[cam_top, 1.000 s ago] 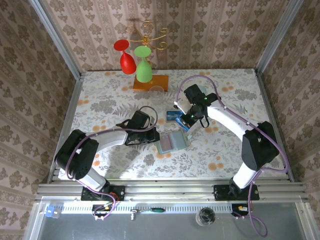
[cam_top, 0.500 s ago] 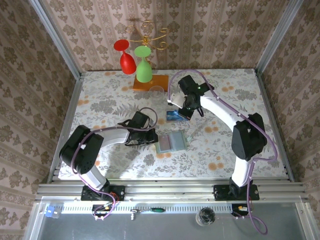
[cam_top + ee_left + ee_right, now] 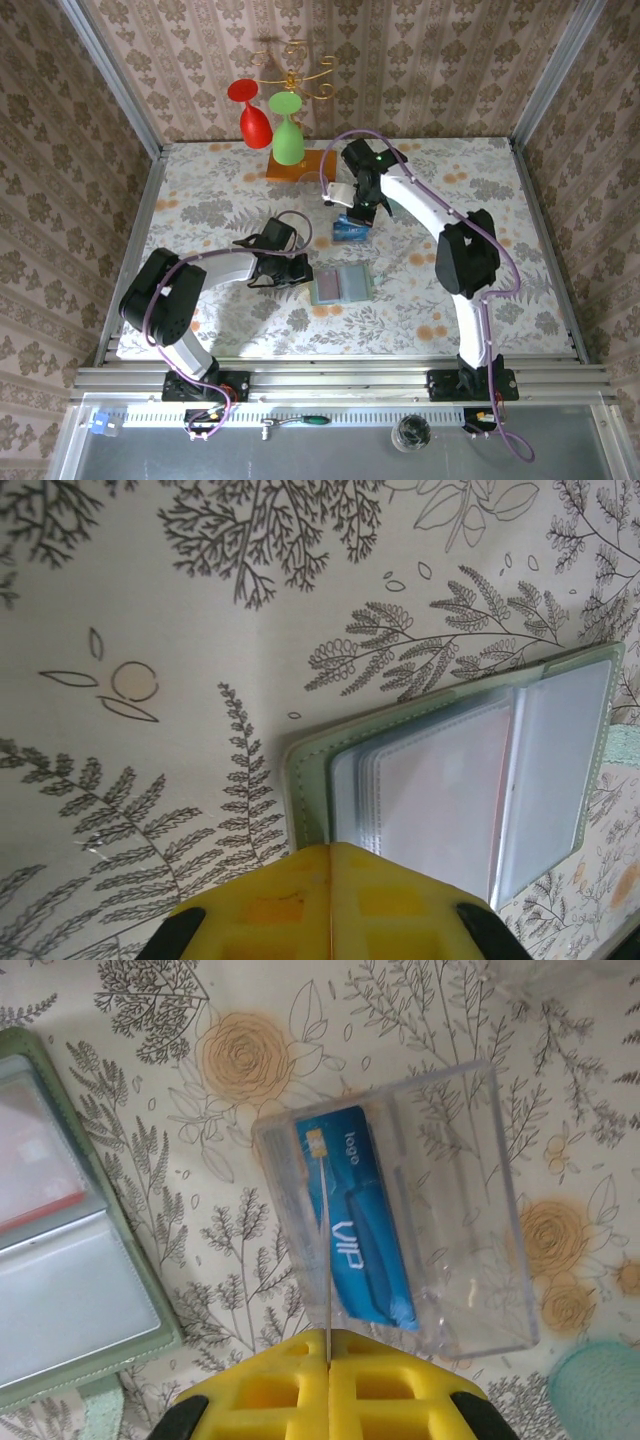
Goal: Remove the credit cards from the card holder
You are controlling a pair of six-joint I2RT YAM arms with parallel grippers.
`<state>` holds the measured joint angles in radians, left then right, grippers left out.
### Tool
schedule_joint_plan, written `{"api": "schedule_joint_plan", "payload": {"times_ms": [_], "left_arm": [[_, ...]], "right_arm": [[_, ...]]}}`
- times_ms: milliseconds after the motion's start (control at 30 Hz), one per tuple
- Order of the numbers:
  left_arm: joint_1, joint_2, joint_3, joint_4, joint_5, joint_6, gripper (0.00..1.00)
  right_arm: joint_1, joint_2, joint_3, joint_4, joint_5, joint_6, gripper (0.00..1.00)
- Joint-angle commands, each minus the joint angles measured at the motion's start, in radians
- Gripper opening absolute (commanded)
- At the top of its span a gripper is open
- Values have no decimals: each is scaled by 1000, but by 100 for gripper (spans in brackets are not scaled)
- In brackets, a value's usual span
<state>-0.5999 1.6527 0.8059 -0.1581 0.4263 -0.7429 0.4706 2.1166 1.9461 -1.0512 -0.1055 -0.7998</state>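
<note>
The card holder (image 3: 303,780) has a soft cover, like imitation leather, matt, with a stitched seam along the edge. Its inner sleeves (image 3: 560,740) are clear plastic film, smooth and a little shiny. The blue card (image 3: 362,1222) is glossy plastic, and the box (image 3: 470,1210) around it is hard transparent plastic with bright reflections. The table cover (image 3: 150,610) looks matt and smooth, with a printed pattern. The stand base (image 3: 300,165) looks like wood, the front rail (image 3: 340,378) like brushed metal.
</note>
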Motion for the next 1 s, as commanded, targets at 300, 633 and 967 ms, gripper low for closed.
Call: {"api": "schedule_joint_plan", "payload": {"times_ms": [300, 633, 967], "left_arm": [[17, -31, 17, -47, -1, 12, 8], [25, -44, -16, -26, -12, -8, 8], [34, -38, -6, -35, -12, 0, 8]], "right_arm": [[-13, 104, 139, -111, -39, -102, 0], [-13, 142, 144, -125, -59, -133, 0], [-13, 172, 160, -130, -69, -109, 16]]}}
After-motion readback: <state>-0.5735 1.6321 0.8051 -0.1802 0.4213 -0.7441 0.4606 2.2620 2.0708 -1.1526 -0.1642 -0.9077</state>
